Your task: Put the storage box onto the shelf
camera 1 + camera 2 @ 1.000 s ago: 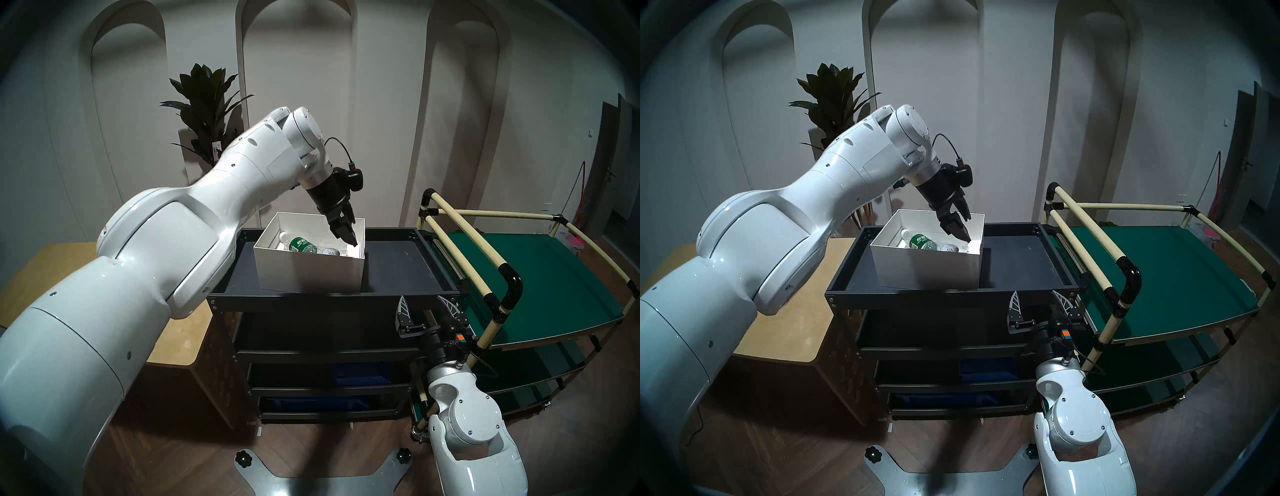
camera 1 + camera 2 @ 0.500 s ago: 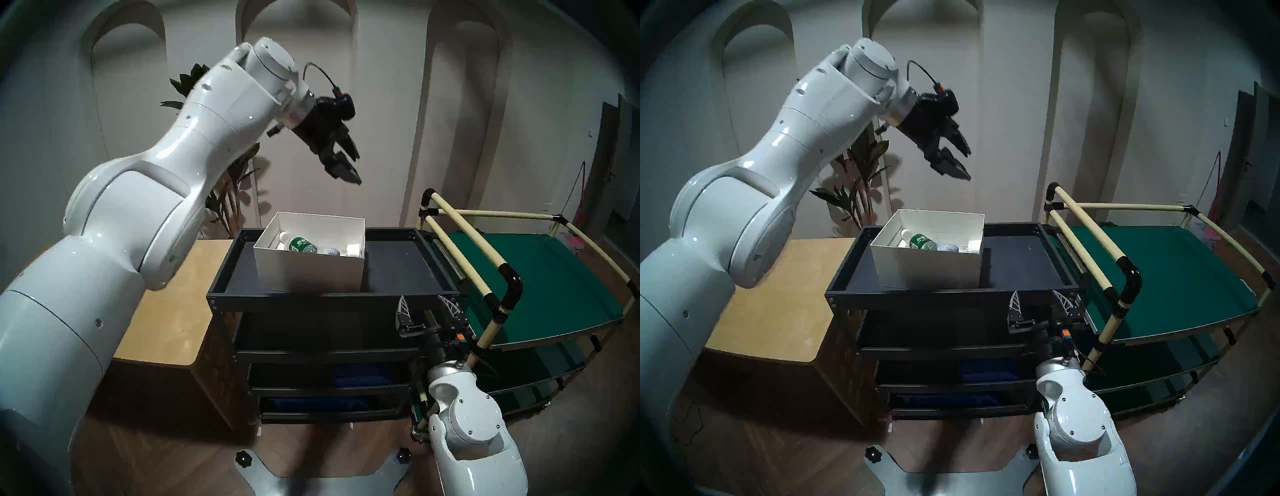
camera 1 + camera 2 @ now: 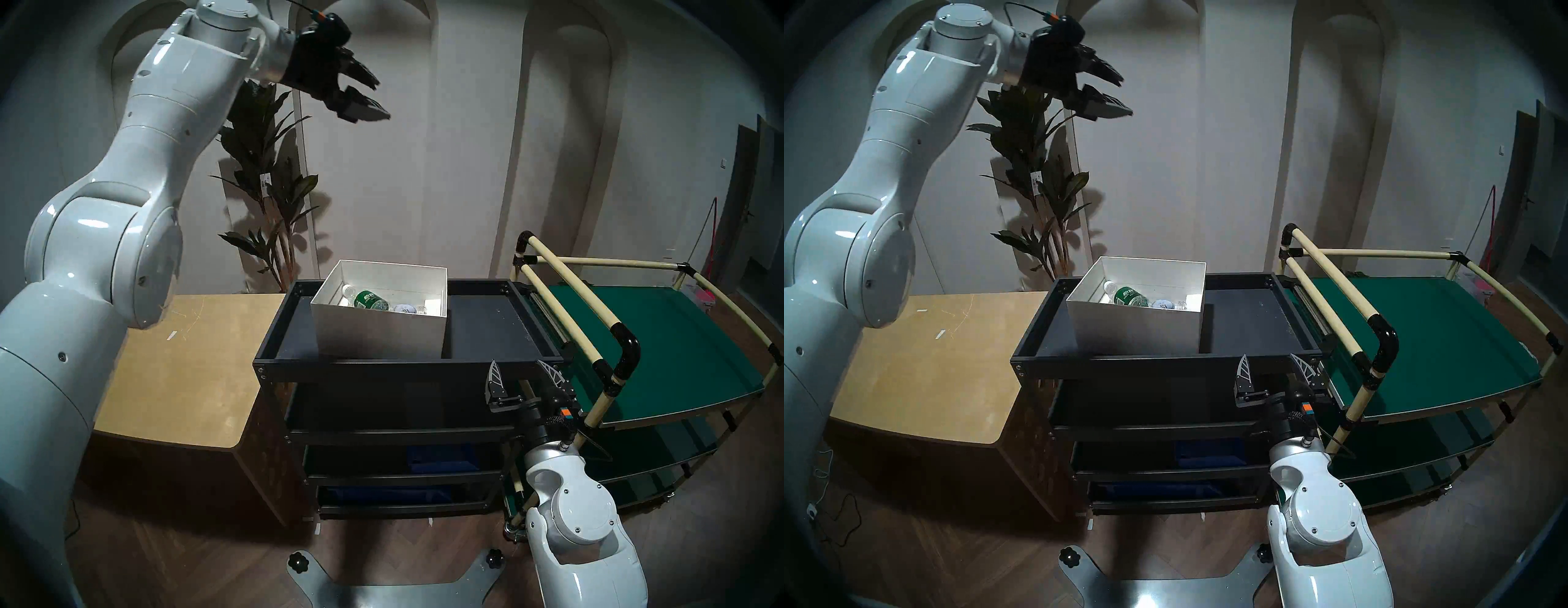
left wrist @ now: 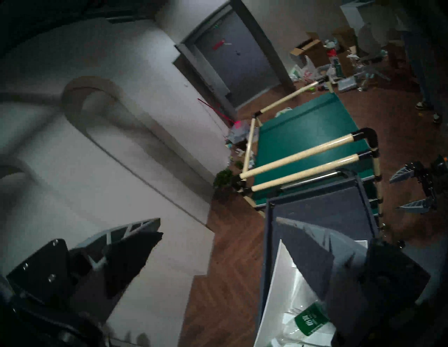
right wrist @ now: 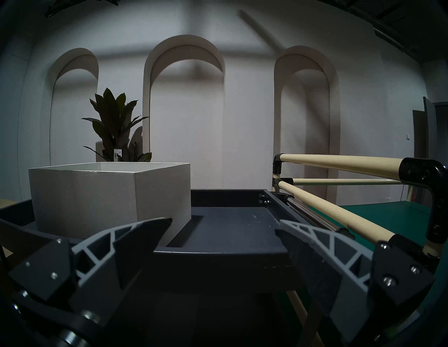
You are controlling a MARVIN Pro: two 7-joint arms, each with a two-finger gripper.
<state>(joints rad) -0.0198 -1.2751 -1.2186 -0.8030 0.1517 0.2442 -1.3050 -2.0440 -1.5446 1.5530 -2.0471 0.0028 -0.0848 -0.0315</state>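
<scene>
The white lidless storage box (image 3: 382, 333) (image 3: 1136, 331) stands on the top tray of the black metal shelf (image 3: 382, 368) (image 3: 1123, 367), left of the tray's middle. A bottle with a green label (image 3: 371, 299) and other small items lie inside it. My left gripper (image 3: 379, 99) (image 3: 1125, 97) (image 4: 218, 223) is open and empty, high above and to the left of the box. My right gripper (image 3: 517, 365) (image 3: 1268, 357) (image 5: 224, 224) is open and empty, just in front of the shelf's front rim (image 5: 218, 252), to the right of the box (image 5: 84, 201).
A green-surfaced cart with cream pipes (image 3: 657, 339) stands against the shelf's right side. A tan wooden table (image 3: 182, 361) is at its left. A potted plant (image 3: 263, 170) is behind. Blue bins (image 3: 441, 458) sit on the lower tiers.
My left gripper came up out of the box and rose high and to the left, open. The box stayed on the top tray. The right arm has not moved.
</scene>
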